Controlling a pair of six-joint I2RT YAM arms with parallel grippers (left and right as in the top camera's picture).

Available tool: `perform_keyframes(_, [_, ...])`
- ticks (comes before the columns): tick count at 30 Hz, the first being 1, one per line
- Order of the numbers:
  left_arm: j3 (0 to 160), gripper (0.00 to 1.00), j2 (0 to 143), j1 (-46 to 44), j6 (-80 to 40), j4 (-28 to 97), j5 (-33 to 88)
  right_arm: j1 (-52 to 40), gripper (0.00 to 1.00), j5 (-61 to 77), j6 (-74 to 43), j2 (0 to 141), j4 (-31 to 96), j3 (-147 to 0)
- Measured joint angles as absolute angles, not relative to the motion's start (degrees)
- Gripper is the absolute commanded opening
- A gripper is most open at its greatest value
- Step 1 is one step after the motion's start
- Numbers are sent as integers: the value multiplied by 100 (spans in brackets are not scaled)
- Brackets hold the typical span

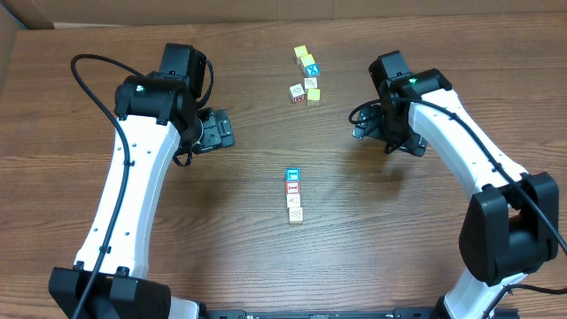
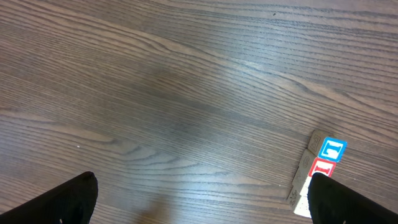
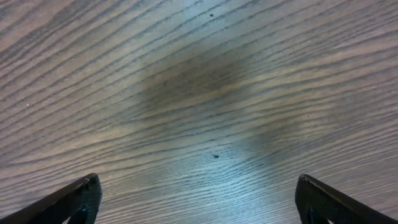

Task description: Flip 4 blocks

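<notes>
Four small blocks (image 1: pixel 293 195) lie in a short line at the table's middle: a blue-faced one (image 1: pixel 292 175) at the far end, a red-faced one (image 1: pixel 292 188) in front of it, then two cream ones. In the left wrist view the blue block (image 2: pixel 331 149) and red block (image 2: pixel 323 168) sit at the lower right, beside my right fingertip (image 2: pixel 348 205). My left gripper (image 1: pixel 215 129) (image 2: pixel 200 190) hangs open over bare wood, left of the line. Over bare wood to the right of the line, my right gripper (image 1: pixel 365 122) (image 3: pixel 198 186) is also open and holds nothing.
A loose cluster of cubes (image 1: pixel 306 75), some yellow-topped and one blue, sits at the back centre. A cardboard edge (image 1: pixel 9 40) runs along the far left. Both white arms reach in from the near corners.
</notes>
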State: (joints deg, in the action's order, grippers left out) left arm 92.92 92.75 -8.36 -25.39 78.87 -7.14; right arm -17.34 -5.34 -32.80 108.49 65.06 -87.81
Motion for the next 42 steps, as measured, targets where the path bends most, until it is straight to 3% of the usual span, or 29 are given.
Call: perform_keyframes(42, [9292,100,9275,-836,-2539,7889,-714,-1734,100,-580,-3277,10831,6219,-8781])
